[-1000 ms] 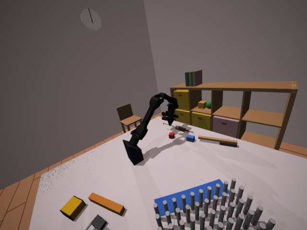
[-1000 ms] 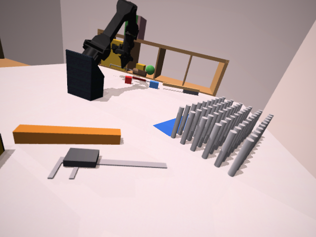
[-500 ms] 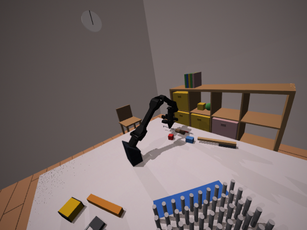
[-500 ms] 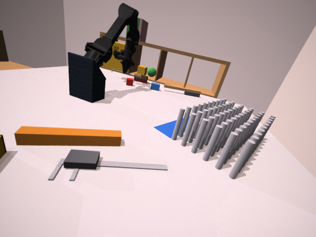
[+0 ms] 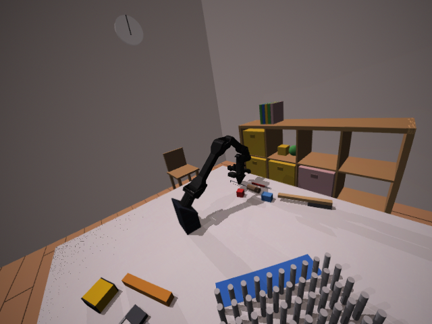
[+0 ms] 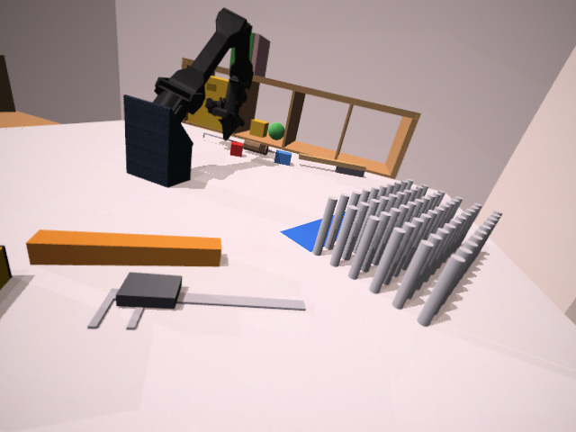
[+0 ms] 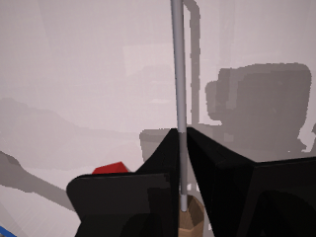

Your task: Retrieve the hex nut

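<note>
My gripper (image 5: 239, 182) (image 6: 226, 138) (image 7: 181, 133) is shut on the thin metal shaft of a hooked tool with a brown handle (image 5: 253, 188) (image 6: 256, 147) (image 7: 192, 222). The shaft (image 7: 179, 64) runs between the fingertips, and its bent end (image 5: 230, 181) (image 6: 203, 135) points away from the handle. The tool is held roughly level above the far part of the table, its shadow apart from it. The standing grey spacers (image 5: 297, 306) (image 6: 414, 274) are far from the gripper, behind the blue taped strip (image 5: 286, 265) (image 6: 302, 233). The nut is not visible.
Near the tool are a red cube (image 5: 240, 192) (image 6: 236, 148) (image 7: 111, 168), a blue block (image 5: 266, 196) (image 6: 283, 157) and a thin red rod (image 5: 258, 184). A wooden bar (image 5: 305, 198) lies beyond. An orange bar (image 5: 147, 289) (image 6: 122, 248), yellow block (image 5: 99, 294) and dark caliper (image 6: 148, 290) lie on the near side.
</note>
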`<state>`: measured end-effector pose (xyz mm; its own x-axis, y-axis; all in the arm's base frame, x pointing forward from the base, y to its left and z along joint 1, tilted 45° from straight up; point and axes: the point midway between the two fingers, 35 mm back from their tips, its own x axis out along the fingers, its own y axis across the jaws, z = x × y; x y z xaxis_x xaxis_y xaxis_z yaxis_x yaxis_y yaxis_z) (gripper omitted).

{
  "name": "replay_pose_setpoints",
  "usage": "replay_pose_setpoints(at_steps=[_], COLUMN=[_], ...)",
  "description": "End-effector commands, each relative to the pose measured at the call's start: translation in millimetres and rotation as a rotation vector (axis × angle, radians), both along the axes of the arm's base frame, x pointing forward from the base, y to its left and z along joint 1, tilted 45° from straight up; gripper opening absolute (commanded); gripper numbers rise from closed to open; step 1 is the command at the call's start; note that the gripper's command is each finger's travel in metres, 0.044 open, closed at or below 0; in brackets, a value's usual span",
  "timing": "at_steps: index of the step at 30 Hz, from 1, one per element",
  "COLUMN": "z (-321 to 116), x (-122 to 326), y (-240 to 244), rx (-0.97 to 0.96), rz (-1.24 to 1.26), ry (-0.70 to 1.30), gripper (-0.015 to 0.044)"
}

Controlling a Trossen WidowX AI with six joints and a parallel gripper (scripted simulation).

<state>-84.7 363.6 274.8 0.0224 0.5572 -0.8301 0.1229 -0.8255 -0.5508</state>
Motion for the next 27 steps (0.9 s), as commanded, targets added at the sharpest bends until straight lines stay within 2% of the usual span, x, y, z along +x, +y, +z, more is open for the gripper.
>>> replay_pose_setpoints(at_steps=[1, 7, 23, 24, 27], z=[-8, -12, -8, -6, 23], x=[0, 0, 0, 0, 0], y=[4, 7, 6, 4, -25], rx=[-0.006, 0.003, 0.006, 0.006, 0.005], rz=[0.002, -0.001, -0.003, -0.003, -0.003], ry=[-0.001, 0.0, 0.001, 0.001, 0.002], gripper=[0.0, 0.0, 0.042, 0.044, 0.044])
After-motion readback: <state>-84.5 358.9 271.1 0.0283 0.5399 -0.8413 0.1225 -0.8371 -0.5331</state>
